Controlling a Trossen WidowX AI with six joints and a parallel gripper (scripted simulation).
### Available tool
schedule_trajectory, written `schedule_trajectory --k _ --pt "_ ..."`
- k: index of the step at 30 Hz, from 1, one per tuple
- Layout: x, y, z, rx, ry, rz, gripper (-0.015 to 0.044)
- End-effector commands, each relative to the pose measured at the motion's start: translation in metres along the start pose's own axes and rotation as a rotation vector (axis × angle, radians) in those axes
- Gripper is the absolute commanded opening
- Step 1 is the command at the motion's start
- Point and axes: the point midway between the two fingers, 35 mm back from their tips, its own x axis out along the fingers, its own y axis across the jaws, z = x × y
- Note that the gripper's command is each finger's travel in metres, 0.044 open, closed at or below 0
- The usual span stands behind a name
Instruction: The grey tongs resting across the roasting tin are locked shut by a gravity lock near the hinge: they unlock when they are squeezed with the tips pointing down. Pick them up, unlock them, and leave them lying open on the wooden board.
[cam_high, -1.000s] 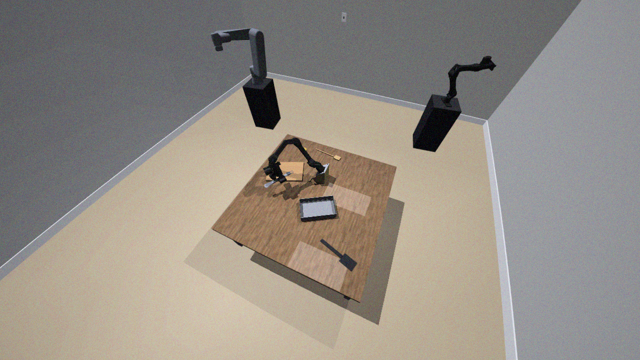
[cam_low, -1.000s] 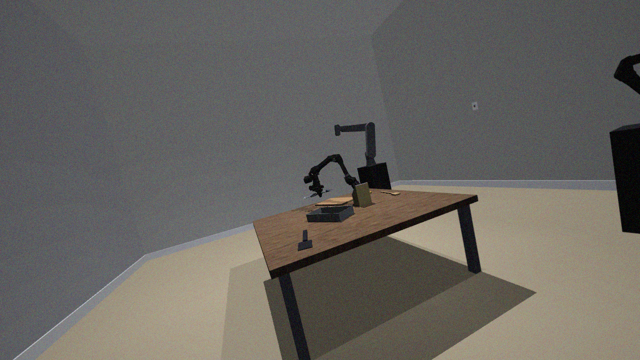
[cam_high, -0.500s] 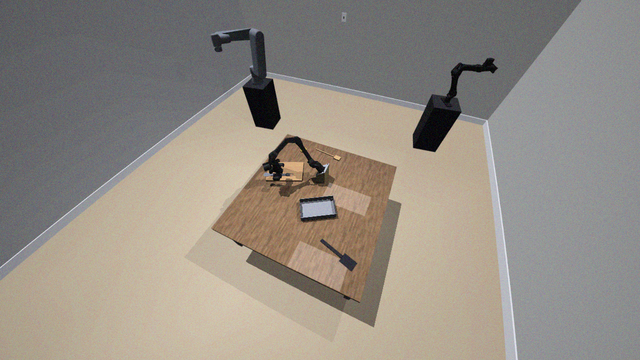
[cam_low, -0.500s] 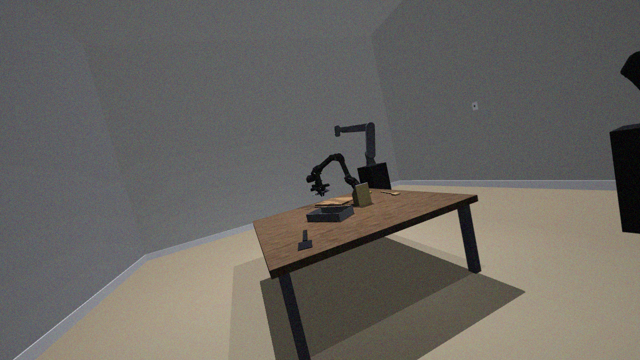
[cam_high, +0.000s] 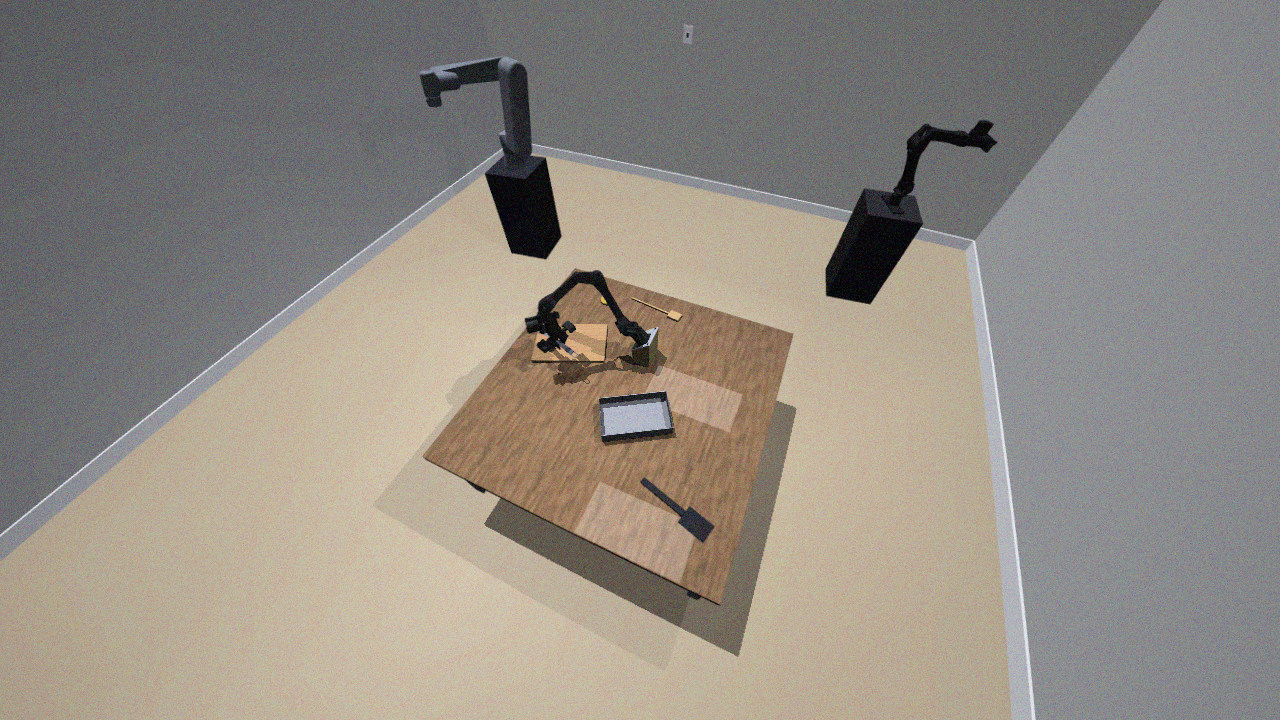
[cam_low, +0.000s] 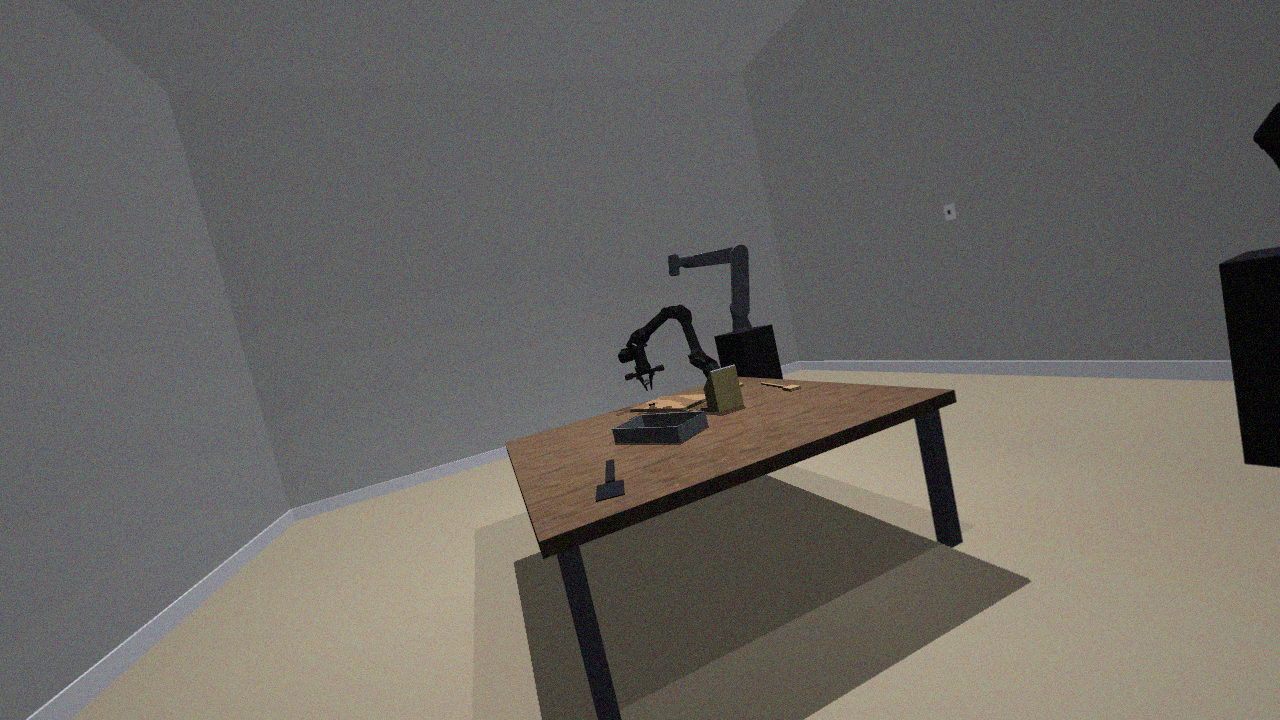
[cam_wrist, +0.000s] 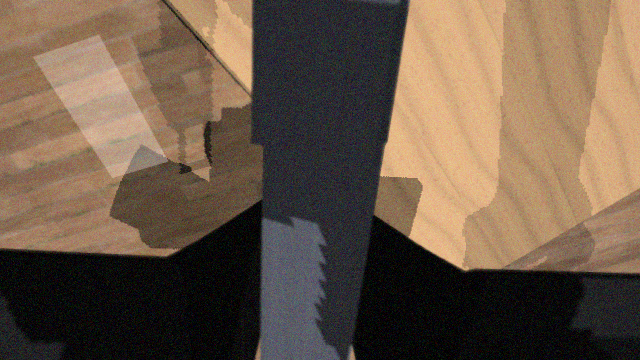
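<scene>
My gripper (cam_high: 555, 343) (cam_low: 646, 385) (cam_wrist: 308, 208) is shut on the grey tongs (cam_high: 567, 349) (cam_wrist: 322, 120) and holds them above the wooden board (cam_high: 595, 352) (cam_low: 684, 401) (cam_wrist: 450, 125), towards its front edge. In the wrist view the tongs run up the middle between the black fingers, as a narrow closed bar. Their ends are outside that view, and in the exterior view they are too small to make out. Whether the lock is released cannot be seen. The dark roasting tin (cam_high: 637, 437) (cam_low: 646, 436) stands apart from the board with nothing across it.
An upright panel (cam_high: 650, 349) (cam_low: 725, 389) stands by the arm's base. A wooden spatula (cam_high: 674, 315) (cam_low: 789, 387) and a small yellow item (cam_high: 604, 301) lie at the back. A dark spatula (cam_high: 695, 523) (cam_low: 610, 489) lies at the front. Two other arms stand on far pedestals.
</scene>
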Motion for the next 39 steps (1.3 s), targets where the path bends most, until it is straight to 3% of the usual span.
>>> schedule_trajectory --k 1,39 --pt "-0.005 -0.005 0.008 0.175 -0.004 0.018 -0.015" --pt "-0.031 -0.065 0.071 1.792 -0.025 0.117 -0.015"
